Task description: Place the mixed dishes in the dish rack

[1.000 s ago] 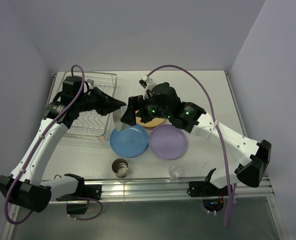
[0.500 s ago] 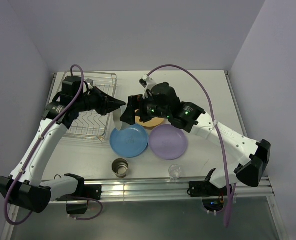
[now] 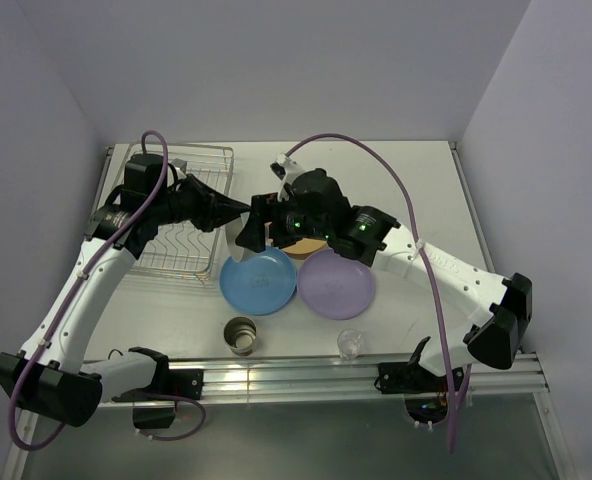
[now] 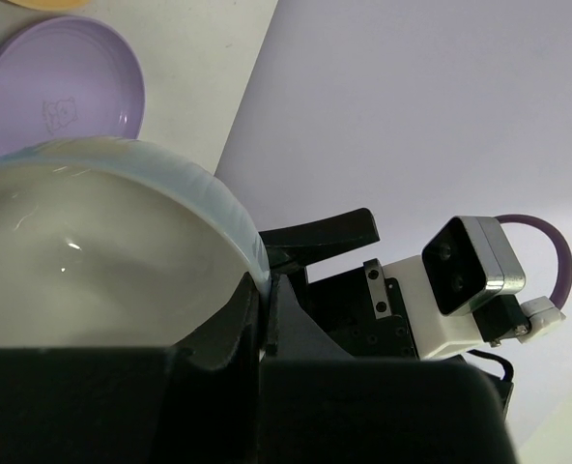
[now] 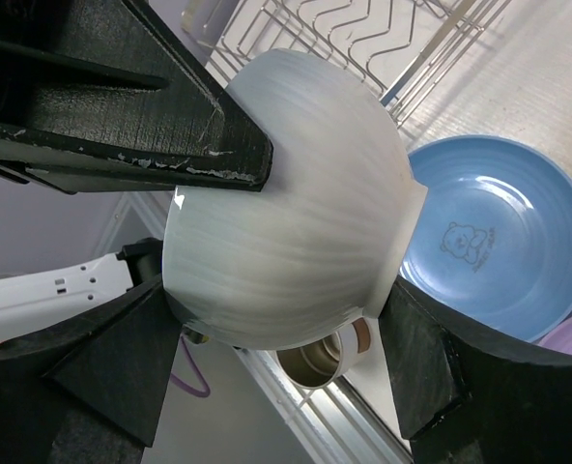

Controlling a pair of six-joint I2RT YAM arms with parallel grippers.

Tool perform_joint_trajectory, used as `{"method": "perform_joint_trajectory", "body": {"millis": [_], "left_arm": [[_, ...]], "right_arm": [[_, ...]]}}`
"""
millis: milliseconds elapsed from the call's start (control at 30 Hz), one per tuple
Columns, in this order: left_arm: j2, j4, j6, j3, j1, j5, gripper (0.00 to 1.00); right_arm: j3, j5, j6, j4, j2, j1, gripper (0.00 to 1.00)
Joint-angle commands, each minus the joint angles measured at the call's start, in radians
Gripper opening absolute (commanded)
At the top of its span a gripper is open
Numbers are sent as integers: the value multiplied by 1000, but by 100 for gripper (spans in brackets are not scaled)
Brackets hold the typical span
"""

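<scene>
— While both arms are meeting in mid-air, which one is carrying the white bowl (image 5: 286, 193)?

— Both, by the look of it. The right gripper (image 3: 248, 230) is spanning the bowl's body, jaws spread wide against its sides. The left gripper (image 3: 238, 208) is pinching the rim, one finger (image 5: 170, 135) lying along the outer wall.

— Why there?

— It is hanging just off the right edge of the dish rack (image 3: 181, 160), over the blue plate (image 3: 259, 285). The rack is sitting on the left arm's side, so I'd say a handover is happening.

— And the rest?

— The purple plate (image 3: 336, 284), metal cup (image 3: 241, 335) and glass (image 3: 350, 343) are waiting on the table (image 3: 426, 180).
</scene>
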Motion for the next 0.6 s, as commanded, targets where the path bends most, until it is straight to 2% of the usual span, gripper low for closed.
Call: {"method": "perform_joint_trajectory", "body": {"millis": [0, 67, 100, 133, 167, 467, 567], "left_arm": [[-45, 78, -7, 2, -5, 42, 0], [-43, 75, -3, -1, -5, 39, 0], [-43, 74, -1, -3, -5, 39, 0], [-43, 75, 0, -4, -5, 40, 0], [-43, 75, 0, -4, -5, 40, 0], [-50, 52, 20, -1, -3, 47, 0], [-62, 63, 16, -24, -5, 51, 7]], "right_arm": [[30, 39, -1, 28, -8, 17, 65], [28, 42, -3, 30, -10, 20, 52], [30, 45, -3, 27, -8, 21, 33], [30, 50, -6, 21, -7, 21, 22], [37, 55, -7, 15, -2, 24, 0], [56, 45, -6, 8, 7, 26, 0], [48, 47, -4, 18, 1, 26, 0]]}}
